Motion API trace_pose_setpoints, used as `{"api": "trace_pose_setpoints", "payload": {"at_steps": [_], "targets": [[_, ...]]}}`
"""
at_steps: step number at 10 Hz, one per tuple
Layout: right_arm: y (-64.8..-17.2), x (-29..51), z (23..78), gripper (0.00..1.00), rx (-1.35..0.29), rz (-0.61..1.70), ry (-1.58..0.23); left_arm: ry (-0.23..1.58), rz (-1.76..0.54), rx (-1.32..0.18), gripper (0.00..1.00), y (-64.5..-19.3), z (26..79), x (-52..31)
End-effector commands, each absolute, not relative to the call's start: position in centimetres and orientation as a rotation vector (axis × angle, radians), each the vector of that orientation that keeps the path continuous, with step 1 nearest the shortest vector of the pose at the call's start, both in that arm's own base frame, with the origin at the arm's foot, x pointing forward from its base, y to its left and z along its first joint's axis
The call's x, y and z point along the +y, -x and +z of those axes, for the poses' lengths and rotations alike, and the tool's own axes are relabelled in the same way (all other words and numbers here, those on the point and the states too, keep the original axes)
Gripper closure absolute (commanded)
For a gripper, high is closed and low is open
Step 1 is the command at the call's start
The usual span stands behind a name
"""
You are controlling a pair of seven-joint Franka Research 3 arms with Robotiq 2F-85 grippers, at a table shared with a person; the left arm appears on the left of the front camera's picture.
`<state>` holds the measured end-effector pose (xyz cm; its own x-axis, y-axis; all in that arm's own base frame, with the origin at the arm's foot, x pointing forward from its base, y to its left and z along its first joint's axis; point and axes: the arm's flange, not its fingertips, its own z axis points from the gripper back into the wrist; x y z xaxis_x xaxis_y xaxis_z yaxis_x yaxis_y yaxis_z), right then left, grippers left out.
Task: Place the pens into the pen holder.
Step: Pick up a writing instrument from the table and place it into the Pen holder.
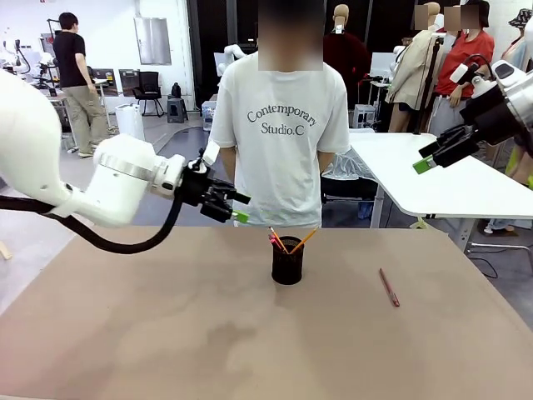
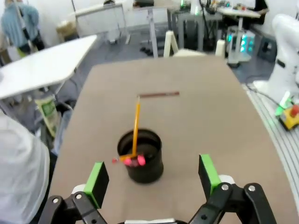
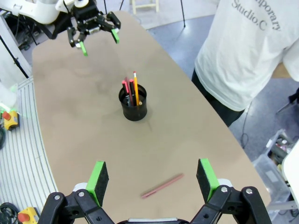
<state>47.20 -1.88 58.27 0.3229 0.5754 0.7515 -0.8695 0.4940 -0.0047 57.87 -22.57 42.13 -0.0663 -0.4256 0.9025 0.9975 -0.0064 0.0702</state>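
Left gripper (image 1: 236,207), jaws spread wide and holding nothing, hangs above the table (image 1: 125,333) just left of the pen holder (image 1: 287,262) and about level with it front to back. In its own wrist view the green pads (image 2: 96,181) stand to either side of the holder, clear of its rim. Right gripper (image 1: 426,160), likewise spread and empty, is raised high and well to the right of the pen holder, touching nothing. The pen holder, a small black cup, stands upright near the middle of the brown tabletop. Several of the pens stand in it and rise above its rim: two yellow-orange pencils, and pens with pink or red tips. The dark red pen (image 1: 389,287) lies flat on the table, well to the right of the pen holder and slightly nearer the robot, apart from both grippers. In the right wrist view it lies on the surface below and between that gripper's pads. A person (image 1: 283,125) in a white printed T-shirt stands at the far edge, directly beyond the pen holder.
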Motion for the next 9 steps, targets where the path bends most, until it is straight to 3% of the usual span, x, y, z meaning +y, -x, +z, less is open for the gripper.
{"api": "trace_pose_setpoints", "payload": {"at_steps": [1, 7, 9], "targets": [[-47.3, -1.8, 58.6, 0.00, -0.776, 0.989, -0.440, 0.680, -1.443, -0.810, 0.00, -56.0, 44.2, -20.1], [-47.3, -1.8, 58.6, 0.00, -0.776, 0.989, -0.440, 0.426, -1.326, -0.735, 0.00, -54.9, 47.0, -13.5], [-47.3, -1.8, 58.6, 0.00, -0.776, 0.989, -0.440, 0.431, -1.301, -0.743, 0.00, -54.8, 47.3, -12.5]]}}
